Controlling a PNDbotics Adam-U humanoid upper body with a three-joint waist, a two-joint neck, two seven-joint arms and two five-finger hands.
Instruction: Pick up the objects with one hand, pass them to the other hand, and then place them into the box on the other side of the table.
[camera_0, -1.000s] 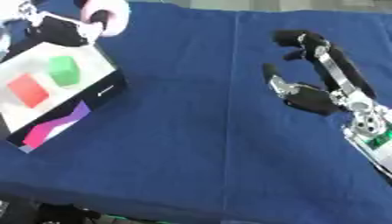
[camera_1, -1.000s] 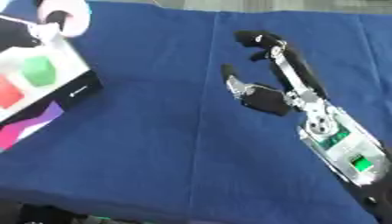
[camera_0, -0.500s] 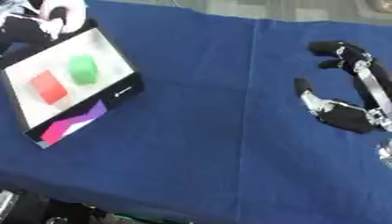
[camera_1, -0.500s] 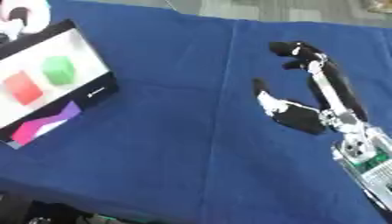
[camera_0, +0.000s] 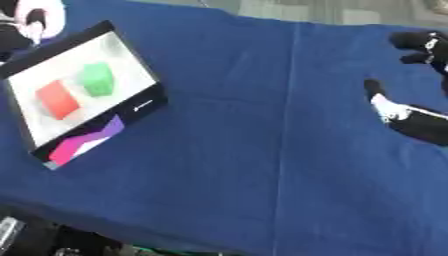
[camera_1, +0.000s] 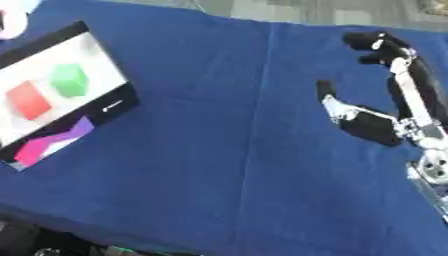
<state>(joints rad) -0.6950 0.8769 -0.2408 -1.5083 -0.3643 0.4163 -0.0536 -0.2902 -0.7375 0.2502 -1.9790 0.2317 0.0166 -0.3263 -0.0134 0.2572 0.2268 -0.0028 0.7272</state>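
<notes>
Box (camera_0: 131, 107) sits at the left of the blue table (camera_0: 262, 150), skewed to the frame. Its long axis runs from the near-left corner up toward the far right; the black wall with a pink and purple patch faces me. White inside.

Two blocks lie in the box, side by side and apart: red block (camera_0: 58, 98) to the left, green block (camera_0: 96, 80) just right of it and a bit further back. Neither touches a wall as far as I can see.

My right hand (camera_1: 385, 120) is over the cloth on the right, well apart from the box, palm facing left, fingers stretched away from me, thumb out to the left. Open, holding nothing.

My left hand (camera_0: 10, 35) only shows as a dark shape at the top-left corner behind the box, next to something white and pink (camera_0: 39, 17). Can't tell its finger state.
</notes>
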